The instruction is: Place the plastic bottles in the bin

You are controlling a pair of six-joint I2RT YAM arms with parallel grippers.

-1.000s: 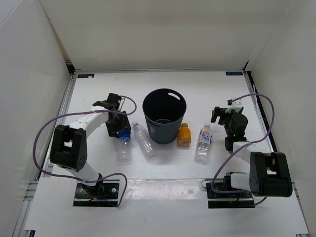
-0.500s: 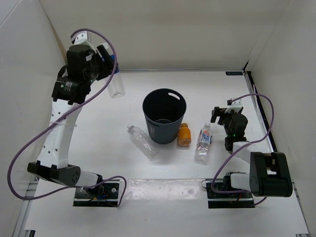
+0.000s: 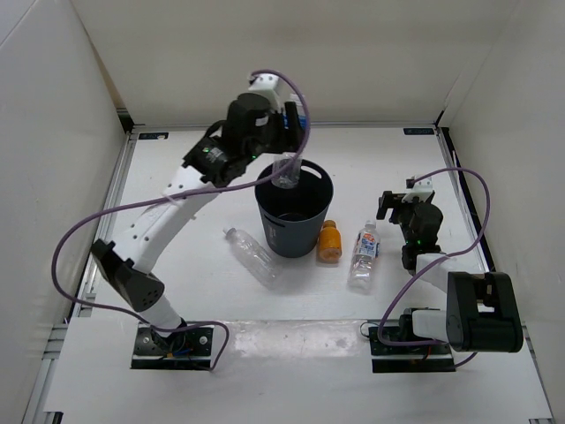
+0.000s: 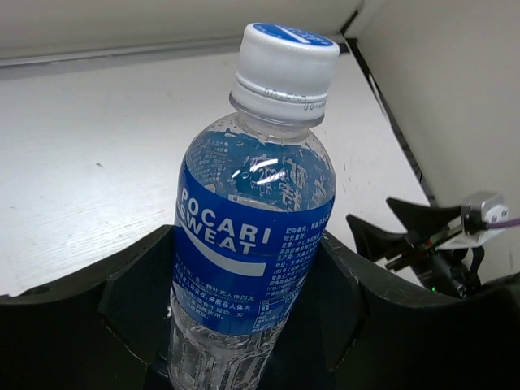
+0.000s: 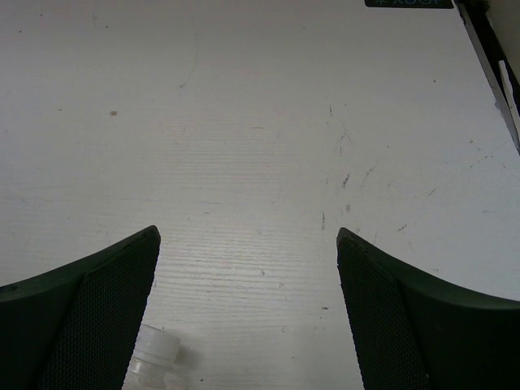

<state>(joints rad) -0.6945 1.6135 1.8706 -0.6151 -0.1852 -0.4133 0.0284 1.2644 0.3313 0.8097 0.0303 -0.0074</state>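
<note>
The left hand is clamped on the blue-label bottle, with 1 finger on each side of its body, at the lower part of the label. The label reads "POCARI SWEAT" in white capital letters on blue. The small print above and below it cannot be read. The bottle's cap is white with a blue top, and it points up, tipped a little toward the wrist camera.

In the top view this bottle hangs from the hand over the mouth of the bin, near the rim at about 11 o'clock. The bin stands upright in the middle of the desk.

3 other bottles lie on the desk. The plain clear bottle is at 8 o'clock from the bin, close to its base. The orange bottle is at 4 o'clock, just beside the bin's wall. The white-label bottle is a little farther out in the same direction. Its label has colours, but the writing is too small to read.

The right hand is at 3 o'clock from the bin, with its fingers wide apart and nothing between them. It is near the white-label bottle, without touching it.
</note>
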